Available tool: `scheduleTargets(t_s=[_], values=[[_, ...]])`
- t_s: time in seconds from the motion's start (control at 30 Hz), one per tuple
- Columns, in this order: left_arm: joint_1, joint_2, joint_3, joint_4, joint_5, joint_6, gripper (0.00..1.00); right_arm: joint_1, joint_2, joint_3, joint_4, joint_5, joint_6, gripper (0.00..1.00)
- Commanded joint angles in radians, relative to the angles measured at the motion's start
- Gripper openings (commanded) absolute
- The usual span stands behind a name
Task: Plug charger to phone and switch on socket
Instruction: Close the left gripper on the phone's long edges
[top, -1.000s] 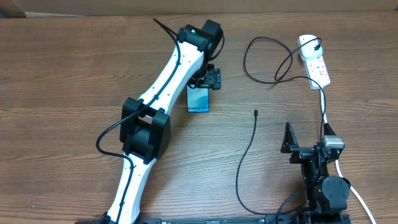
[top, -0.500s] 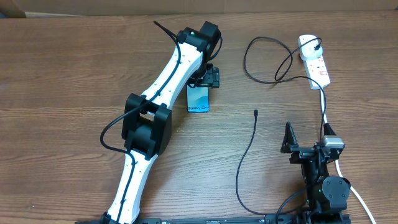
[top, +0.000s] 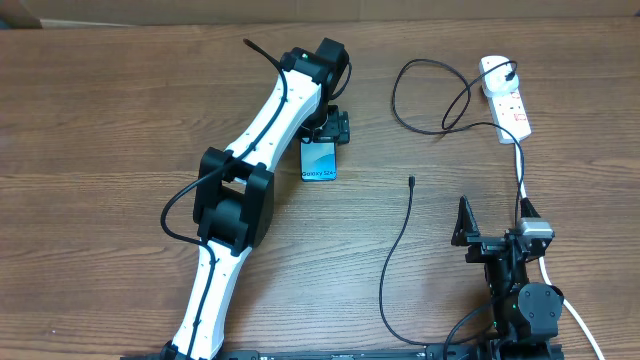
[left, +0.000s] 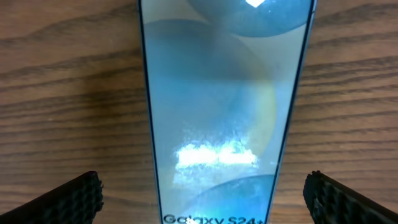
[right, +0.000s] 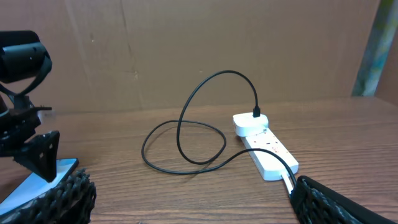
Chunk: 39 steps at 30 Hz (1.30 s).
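The phone (top: 319, 161) lies flat on the wooden table, screen up, "Galaxy S24+" at its near end; it fills the left wrist view (left: 224, 106). My left gripper (top: 330, 126) is open and hovers over the phone's far end, one finger on each side (left: 202, 199). The charger cable (top: 395, 250) runs from its plug in the socket's far end (top: 512, 72) in a loop, with its connector tip (top: 411, 181) lying free right of the phone. The socket (top: 507, 98) is at the far right, also in the right wrist view (right: 266, 152). My right gripper (top: 495, 232) is open and empty near the front edge.
The socket's thick white cord (top: 560, 290) runs toward the front right past the right arm. A brown cardboard wall (right: 186, 50) stands behind the table. The left arm (top: 250, 190) stretches diagonally across the table's left half.
My left gripper has moved down slightly over the phone. The phone, cable and right arm have not moved.
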Motion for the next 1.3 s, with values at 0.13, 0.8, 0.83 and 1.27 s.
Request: scheduleTargets(t_s=[0.13, 0.8, 0.83, 1.27], values=[[-0.002, 0.013, -0.098, 0.079, 0.018, 0.008, 1.0, 0.0, -0.008, -0.011, 0.005, -0.002, -0.005, 1.0], [-0.009, 0.013, -0.163, 0.151, 0.044, 0.007, 1.0, -0.001, -0.008, -0.011, 0.005, -0.002, -0.005, 1.0], [-0.01, 0.013, -0.171, 0.154, 0.044, 0.007, 1.0, 0.0, -0.008, -0.011, 0.005, -0.002, -0.005, 1.0], [-0.01, 0.013, -0.206, 0.182, 0.038, -0.004, 0.95, 0.0, -0.008, -0.011, 0.005, -0.002, -0.005, 1.0]])
